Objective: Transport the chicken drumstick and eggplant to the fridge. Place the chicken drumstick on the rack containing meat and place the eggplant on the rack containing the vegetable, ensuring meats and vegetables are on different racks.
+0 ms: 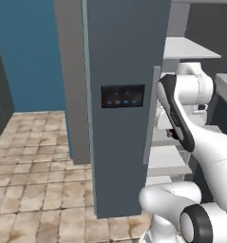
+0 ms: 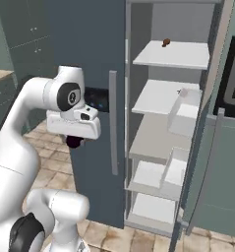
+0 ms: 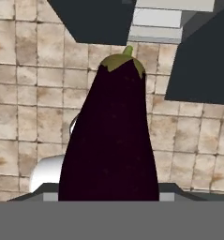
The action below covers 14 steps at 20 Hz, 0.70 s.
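Note:
The eggplant (image 3: 111, 136), dark purple with a green cap, stands upright in the hand view, and my gripper (image 2: 74, 140) is shut on its lower end. The hand hangs low in front of the fridge's slate-grey closed door (image 2: 92, 44), left of the open compartment. The fridge (image 1: 123, 52) carries a black panel with blue lights (image 1: 123, 96), and its pale shelves (image 2: 163, 96) are exposed on the right. A small golden-brown lump (image 2: 165, 43) that looks like the chicken drumstick lies on the top shelf (image 2: 188, 55). My fingertips show on both sides of the eggplant.
White bins (image 2: 186, 115) sit on the middle and lower shelves. A long grey handle (image 2: 112, 123) runs down the closed door beside my hand. The open door (image 2: 207, 133) and a teal cabinet (image 2: 222, 197) stand at the right. Tiled floor (image 1: 34, 190) lies below.

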Tool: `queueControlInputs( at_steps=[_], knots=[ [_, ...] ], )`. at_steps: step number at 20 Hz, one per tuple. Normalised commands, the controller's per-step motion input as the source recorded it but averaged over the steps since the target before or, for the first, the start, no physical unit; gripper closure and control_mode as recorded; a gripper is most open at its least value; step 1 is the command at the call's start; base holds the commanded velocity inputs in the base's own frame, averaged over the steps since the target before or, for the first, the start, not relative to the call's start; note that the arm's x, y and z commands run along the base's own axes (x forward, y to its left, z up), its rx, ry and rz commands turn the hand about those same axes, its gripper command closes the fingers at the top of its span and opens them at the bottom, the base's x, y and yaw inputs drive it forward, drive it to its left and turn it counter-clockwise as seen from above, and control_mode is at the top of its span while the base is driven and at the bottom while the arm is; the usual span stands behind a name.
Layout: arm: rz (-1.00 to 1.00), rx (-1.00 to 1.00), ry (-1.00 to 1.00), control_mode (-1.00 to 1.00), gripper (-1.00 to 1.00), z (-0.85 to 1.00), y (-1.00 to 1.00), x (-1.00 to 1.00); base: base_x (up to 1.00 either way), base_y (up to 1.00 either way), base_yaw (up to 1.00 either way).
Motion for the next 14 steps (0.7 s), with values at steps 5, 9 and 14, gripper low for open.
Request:
queueControlInputs(
  at_steps=[5, 9, 14],
  knots=[
    [0.0, 0.0, 0.0, 1.0, 1.0, 0.0, 0.0, 0.0, 0.42, 0.0, -0.33],
    [0.0, 0.0, 0.0, 1.0, 1.0, 0.0, 0.0, 0.0, 0.9, -0.04, -0.08],
    [0.0, 0.0, 0.0, 1.0, 1.0, 0.0, 0.0, 0.0, 0.76, 0.0, -0.29]
  ],
)
